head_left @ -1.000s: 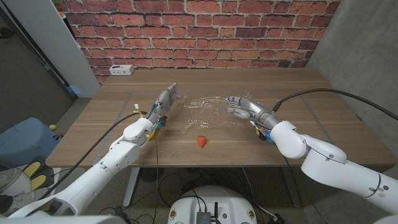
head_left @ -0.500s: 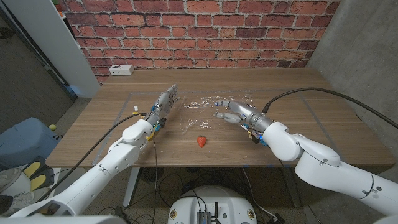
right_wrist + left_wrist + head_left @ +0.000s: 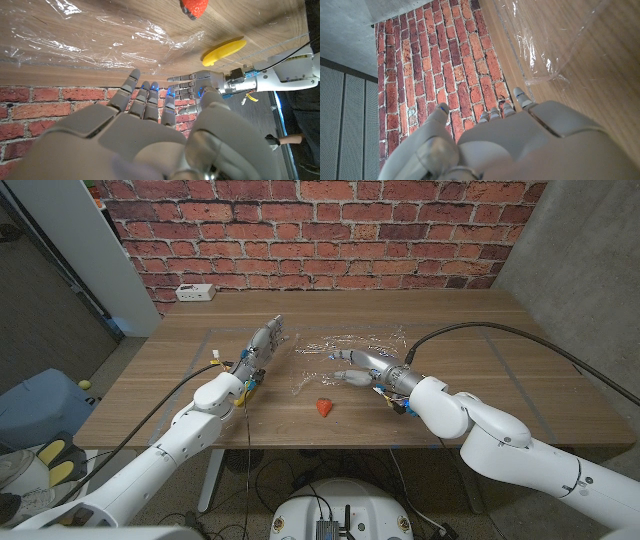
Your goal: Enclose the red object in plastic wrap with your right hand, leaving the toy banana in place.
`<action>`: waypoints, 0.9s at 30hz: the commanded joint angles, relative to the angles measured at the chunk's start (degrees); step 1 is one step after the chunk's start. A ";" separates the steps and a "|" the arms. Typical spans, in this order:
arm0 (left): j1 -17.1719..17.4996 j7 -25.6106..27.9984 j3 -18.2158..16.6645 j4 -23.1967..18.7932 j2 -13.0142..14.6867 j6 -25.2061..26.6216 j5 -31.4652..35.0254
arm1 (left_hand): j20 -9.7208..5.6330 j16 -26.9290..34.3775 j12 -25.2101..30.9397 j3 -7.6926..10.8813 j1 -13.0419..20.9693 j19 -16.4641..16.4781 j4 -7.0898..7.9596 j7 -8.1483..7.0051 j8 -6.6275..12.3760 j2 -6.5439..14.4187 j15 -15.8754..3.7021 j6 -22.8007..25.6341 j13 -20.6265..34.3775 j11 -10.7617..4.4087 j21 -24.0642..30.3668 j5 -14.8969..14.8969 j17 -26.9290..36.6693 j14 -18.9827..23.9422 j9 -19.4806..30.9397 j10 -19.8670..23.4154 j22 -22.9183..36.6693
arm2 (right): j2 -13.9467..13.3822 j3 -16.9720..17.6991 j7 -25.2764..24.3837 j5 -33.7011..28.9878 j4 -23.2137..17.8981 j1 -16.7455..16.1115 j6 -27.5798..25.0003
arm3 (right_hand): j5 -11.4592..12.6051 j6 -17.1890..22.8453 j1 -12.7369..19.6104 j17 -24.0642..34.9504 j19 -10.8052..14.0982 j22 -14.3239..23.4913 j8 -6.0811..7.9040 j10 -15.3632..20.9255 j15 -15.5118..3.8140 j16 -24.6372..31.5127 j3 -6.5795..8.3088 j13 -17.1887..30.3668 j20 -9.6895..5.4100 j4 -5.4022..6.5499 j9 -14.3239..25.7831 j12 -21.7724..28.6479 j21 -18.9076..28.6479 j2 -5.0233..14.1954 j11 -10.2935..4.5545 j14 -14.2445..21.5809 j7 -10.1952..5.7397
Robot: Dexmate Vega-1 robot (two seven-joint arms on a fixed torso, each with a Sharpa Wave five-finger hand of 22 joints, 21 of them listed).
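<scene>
**A:** Where's the red object?

**B:** It's a toy strawberry (image 3: 323,408), lying bare on the wooden table (image 3: 520,370) near the front edge, between the two arms. In the right wrist view it shows too (image 3: 194,7), just past the rim of the film.

**A:** And the plastic wrap?

**B:** The plastic wrap (image 3: 345,350) is spread flat and crinkled on the table, behind the strawberry and apart from it. Nothing covers the fruit.

**A:** The right hand?

**B:** The right hand (image 3: 352,367) is over the wrap's near part, fingers stretched out and spread, grasping nothing. I can't tell whether the fingertips touch the film.

**A:** The toy banana?

**B:** The right wrist view shows the toy banana (image 3: 223,52) on the table beside the left hand (image 3: 200,83), near the film's corner. In the head view the left hand (image 3: 262,348) stands on its edge at the wrap's left side, fingers straight and together, holding nothing.

**A:** Anything else?

**B:** A white power strip (image 3: 193,292) at the table's far left corner, with a red brick wall (image 3: 320,230) behind.
</scene>
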 commanded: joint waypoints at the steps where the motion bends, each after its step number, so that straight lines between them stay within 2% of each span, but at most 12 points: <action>1: 0.20 -0.50 -0.36 0.45 0.15 -0.46 -0.43 | 0.40 -0.14 -0.07 0.14 -0.08 -4.57 -0.40 -0.38 0.17 0.14 0.08 -0.66 0.18 0.22 -0.08 0.28 0.10 -2.36 0.22 -2.43 0.13 | 3.20 -2.86 5.19 -3.48 2.67 2.63 2.01 | 0.41 0.61 1.26 0.08 0.77 0.28 0.25 0.76 -0.12 0.19 0.52 0.30 0.21 -0.29 0.21 -0.07 0.27 0.00 -0.01 0.65 0.04; 11: 0.40 -0.78 -0.56 0.69 0.22 -0.73 -0.71 | 0.49 -0.12 -0.06 0.13 -0.15 -4.53 -0.41 -0.43 0.18 0.13 0.09 -0.64 0.18 0.18 -0.22 0.28 0.10 -2.35 0.22 -2.45 0.14 | 5.32 -5.32 9.17 -6.85 3.92 4.18 1.93 | 0.45 0.86 3.21 -0.05 1.14 0.27 0.14 1.13 -0.40 0.00 1.22 0.29 0.54 -0.85 0.20 -0.25 0.22 -0.41 -0.35 1.18 -0.03; 27: 2.16 -0.47 -1.03 -1.17 1.11 -1.28 -0.65 | 0.60 -0.15 -0.07 0.11 -0.24 -4.63 -0.43 -0.57 0.24 0.12 0.19 -0.47 0.18 0.51 -0.47 0.27 0.10 -2.47 0.22 -2.55 0.16 | 6.95 -7.33 12.13 -12.37 3.16 2.55 -0.86 | 0.43 1.13 7.78 -0.23 2.47 0.23 -0.03 1.65 -1.44 0.20 2.39 0.25 1.34 -1.45 0.19 -0.73 0.29 -2.21 -0.98 3.85 -0.35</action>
